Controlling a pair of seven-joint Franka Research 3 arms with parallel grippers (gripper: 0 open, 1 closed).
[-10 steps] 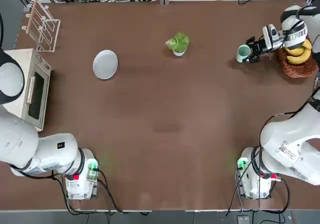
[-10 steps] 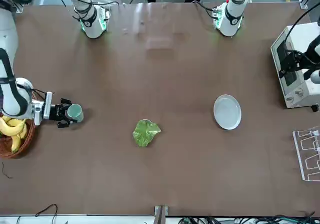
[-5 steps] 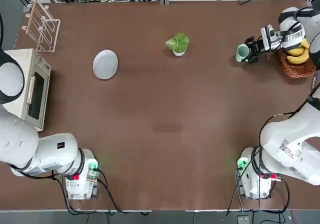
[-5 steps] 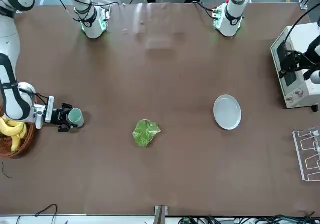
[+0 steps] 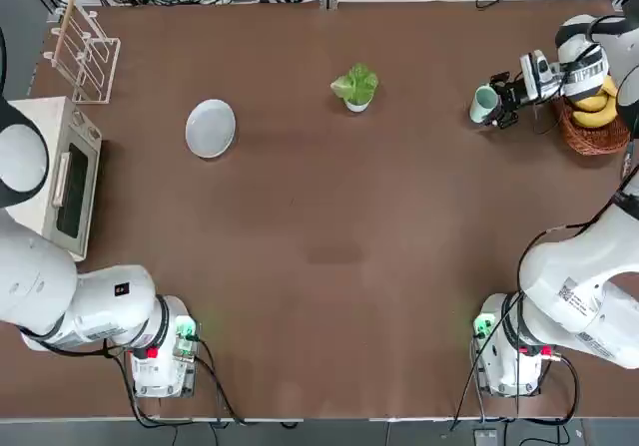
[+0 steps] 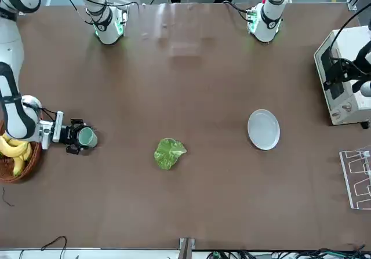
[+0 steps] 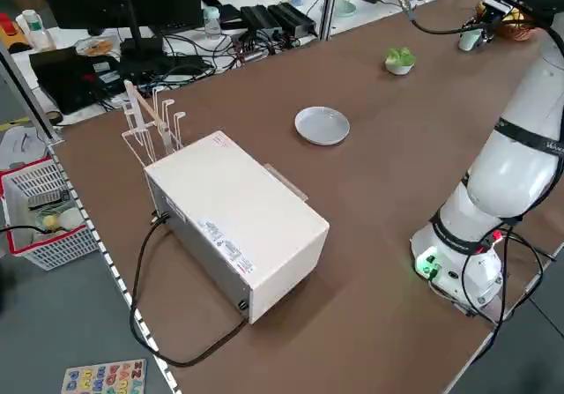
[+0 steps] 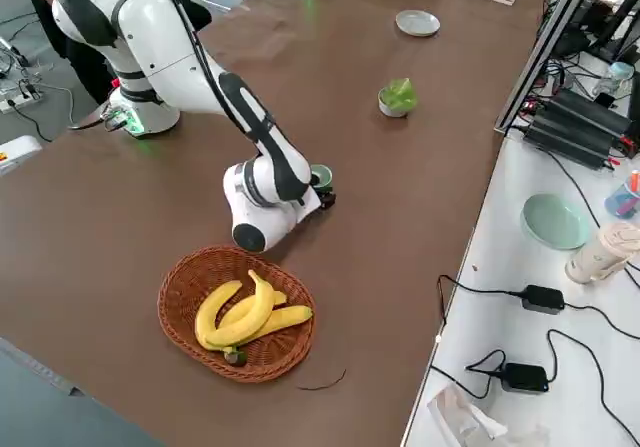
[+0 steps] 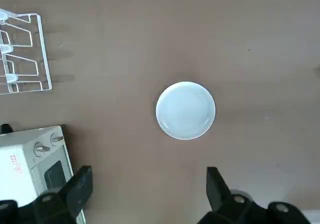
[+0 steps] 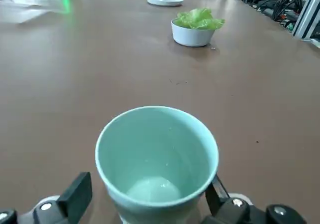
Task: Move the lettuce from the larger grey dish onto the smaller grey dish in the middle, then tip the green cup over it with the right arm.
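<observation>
Both of your grippers are open: right gripper [image 10: 150, 196] around the green cup [image 10: 157, 156], left gripper [image 9: 150, 196] high above the table by the white oven. I'd back the right one straight off the cup.

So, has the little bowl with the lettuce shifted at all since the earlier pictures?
No. In the top view, the bowl with the lettuce sits where it did, the same gap from the plate.

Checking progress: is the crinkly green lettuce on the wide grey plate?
No, the lettuce sits in the small bowl.
</observation>
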